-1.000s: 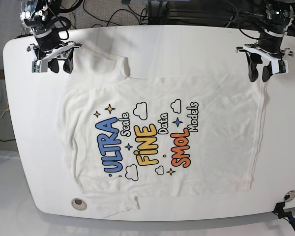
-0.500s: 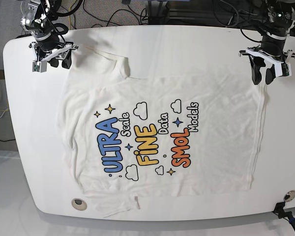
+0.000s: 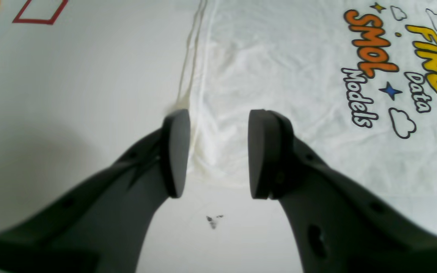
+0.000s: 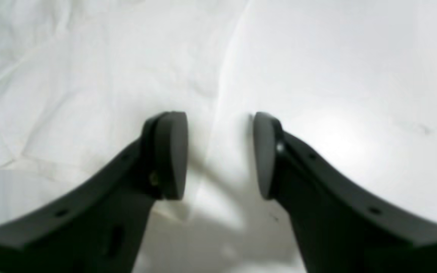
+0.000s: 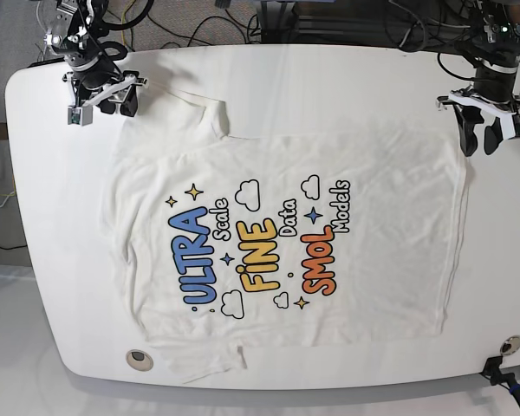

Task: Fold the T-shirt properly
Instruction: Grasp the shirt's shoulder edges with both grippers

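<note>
White cotton makes our T-shirt (image 5: 399, 260) light and floppy; both grippers' jaws stand spread, so we pinch nothing yet.

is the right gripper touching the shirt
Cannot tell. The right wrist view shows one finger overlapping the shirt, but no view shows contact or a gap.

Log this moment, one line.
shirt: spread, print up | left gripper: open, at corner | right gripper: open, at sleeve
</note>
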`<state>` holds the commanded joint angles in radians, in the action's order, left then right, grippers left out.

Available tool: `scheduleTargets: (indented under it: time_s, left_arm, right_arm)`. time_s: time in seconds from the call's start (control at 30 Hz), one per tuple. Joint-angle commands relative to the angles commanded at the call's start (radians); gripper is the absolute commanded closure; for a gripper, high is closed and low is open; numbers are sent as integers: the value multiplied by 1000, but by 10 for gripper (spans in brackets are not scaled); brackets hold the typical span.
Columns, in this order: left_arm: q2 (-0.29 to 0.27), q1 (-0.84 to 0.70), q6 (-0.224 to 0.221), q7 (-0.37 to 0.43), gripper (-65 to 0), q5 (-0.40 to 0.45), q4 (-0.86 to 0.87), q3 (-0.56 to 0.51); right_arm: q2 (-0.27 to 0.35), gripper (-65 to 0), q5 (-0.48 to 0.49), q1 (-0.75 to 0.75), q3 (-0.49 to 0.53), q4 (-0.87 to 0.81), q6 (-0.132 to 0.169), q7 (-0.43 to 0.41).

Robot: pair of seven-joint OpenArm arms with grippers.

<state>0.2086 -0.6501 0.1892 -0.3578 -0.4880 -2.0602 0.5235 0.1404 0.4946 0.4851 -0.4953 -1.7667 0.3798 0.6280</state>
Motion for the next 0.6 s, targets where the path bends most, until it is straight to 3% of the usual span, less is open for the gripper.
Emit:
scheduleTargets:
  time_s: [0.4, 0.47, 0.6]
  left_arm:
    - [5, 0, 2, -15, -236, -3, 16, -4]
    - [5, -2, 1, -16, -234, -3, 19, -5]
    - [12, 9, 2, -38, -229, -9, 26, -5]
  right_arm:
    - [-43, -274, -43, -1, 21, -5, -9, -4]
    - [-40, -236, -49, -2, 20, -5, -8, -5]
    - [-38, -87, -53, -1, 15, 1, -6, -3]
